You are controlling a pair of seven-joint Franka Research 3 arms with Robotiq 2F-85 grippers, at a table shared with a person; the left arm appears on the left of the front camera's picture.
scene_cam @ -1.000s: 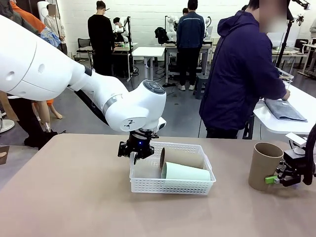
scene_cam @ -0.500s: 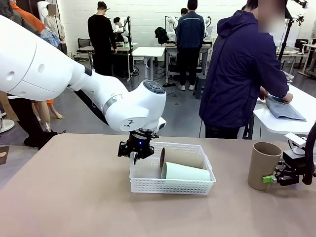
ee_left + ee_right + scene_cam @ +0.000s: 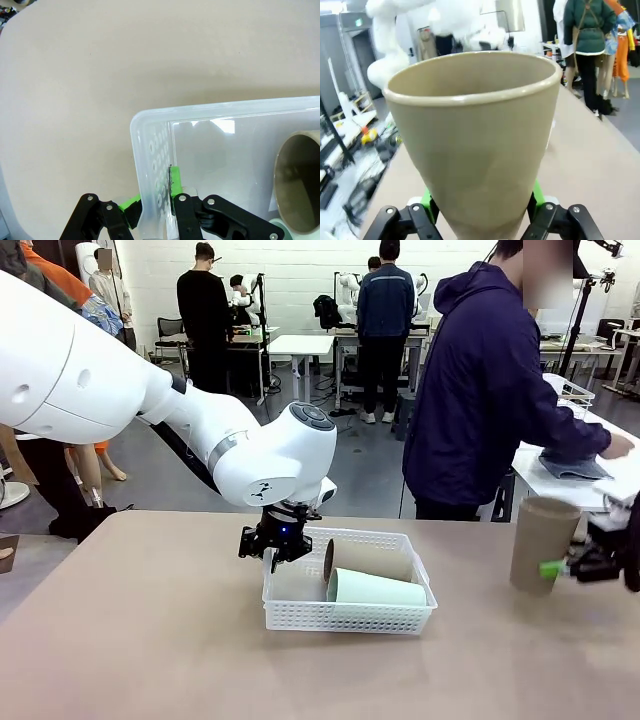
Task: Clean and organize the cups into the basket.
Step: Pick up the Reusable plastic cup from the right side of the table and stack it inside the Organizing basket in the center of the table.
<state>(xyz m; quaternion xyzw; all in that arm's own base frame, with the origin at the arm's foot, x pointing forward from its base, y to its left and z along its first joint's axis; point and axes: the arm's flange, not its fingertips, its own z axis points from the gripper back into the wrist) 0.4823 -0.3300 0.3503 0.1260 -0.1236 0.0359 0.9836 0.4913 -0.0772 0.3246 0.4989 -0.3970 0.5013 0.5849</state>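
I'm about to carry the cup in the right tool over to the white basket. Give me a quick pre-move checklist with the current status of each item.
1. Right tool grips the upright brown cup, a pad on each side: ok.
2. Left tool clamps the basket by its short wall: ok.
3. Room in basket: green cup and second brown cup lie at its right; left part bare: ok.
4. Person turned away, hands at another table: ok.
5. Held cup's base off the table: ok.
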